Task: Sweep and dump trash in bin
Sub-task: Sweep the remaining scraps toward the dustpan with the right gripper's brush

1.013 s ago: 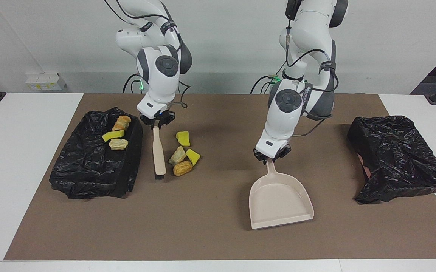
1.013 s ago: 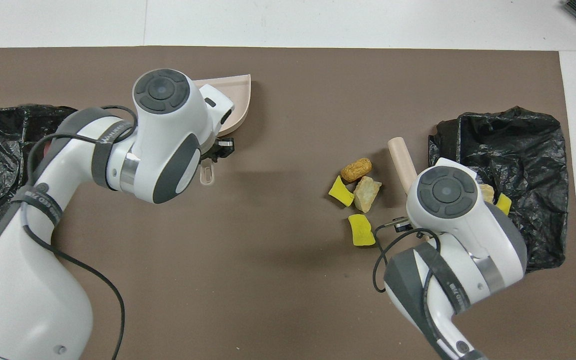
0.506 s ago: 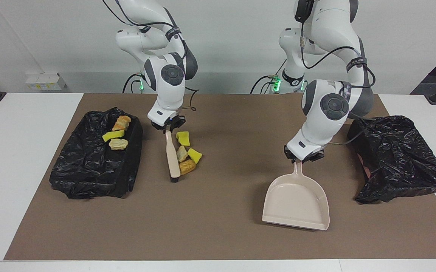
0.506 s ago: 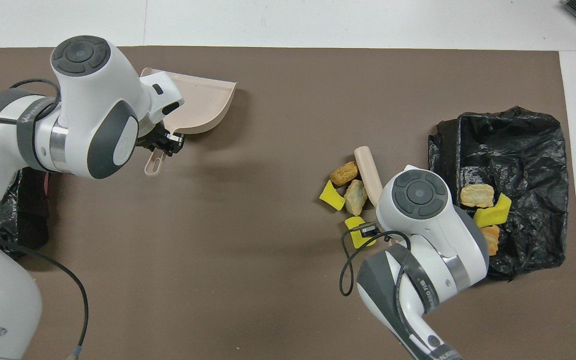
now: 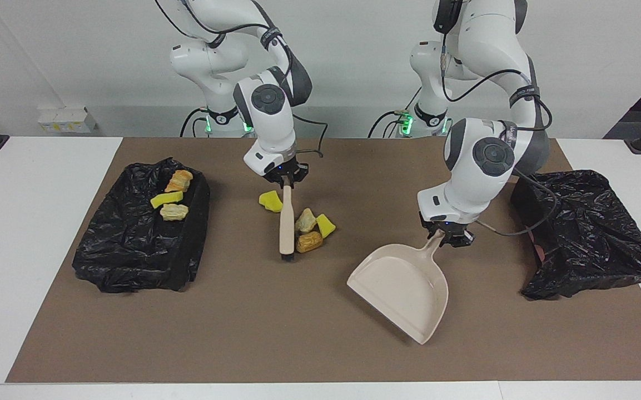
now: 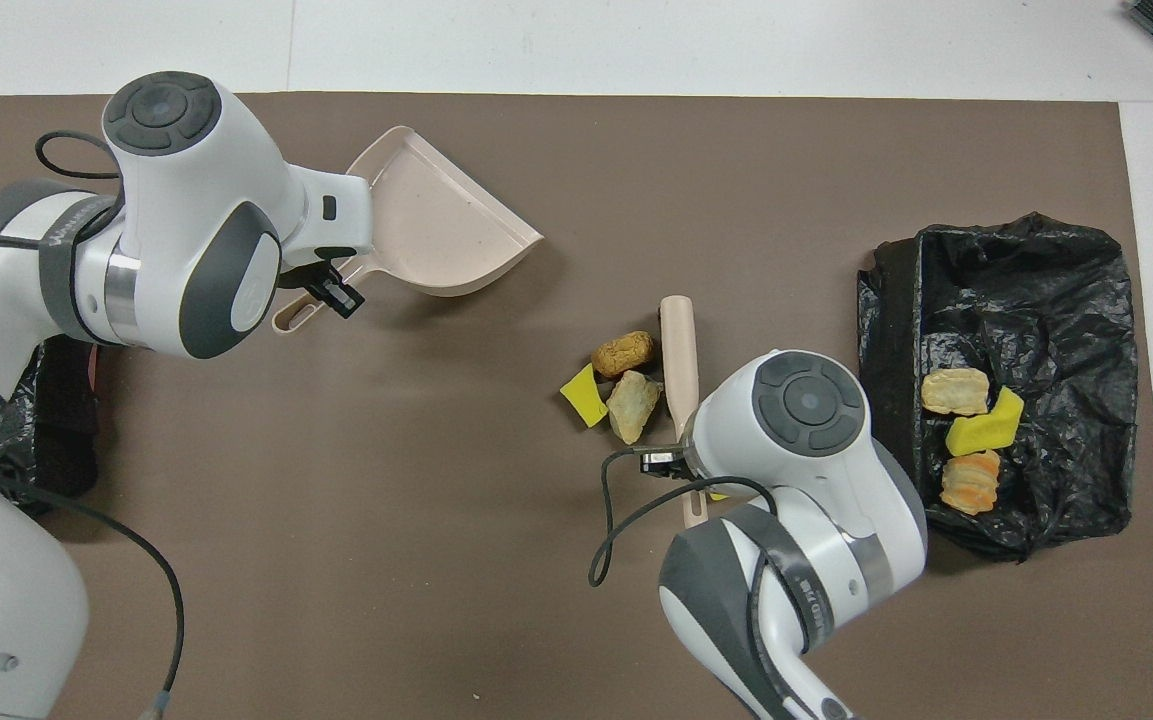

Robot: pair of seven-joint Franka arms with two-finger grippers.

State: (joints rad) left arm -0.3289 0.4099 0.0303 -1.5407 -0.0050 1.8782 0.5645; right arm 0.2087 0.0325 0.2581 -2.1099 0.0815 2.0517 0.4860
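My right gripper [image 5: 284, 181] is shut on the handle end of the beige brush [image 5: 286, 222], whose black bristles rest on the mat. Three scraps lie against the brush on its dustpan side: a beige lump [image 5: 305, 220], a yellow wedge [image 5: 326, 225] and an orange-brown chunk [image 5: 309, 242]. Another yellow wedge [image 5: 270, 201] lies on the brush's bin side. My left gripper [image 5: 447, 236] is shut on the handle of the beige dustpan [image 5: 403, 283], its mouth pointing past the scraps. The overhead view shows the brush [image 6: 679, 350], the dustpan [image 6: 436, 235] and the orange-brown chunk [image 6: 623, 352].
A bin lined with a black bag [image 5: 131, 250] stands at the right arm's end and holds three scraps [image 5: 174, 211]. A second black bag [image 5: 587, 233] lies at the left arm's end. A brown mat [image 5: 298, 333] covers the table.
My right gripper has swept the brush toward the dustpan, pushing three scraps along; one yellow wedge stayed on the bin side. My left gripper has swung the dustpan's mouth toward the scraps' side of the mat.
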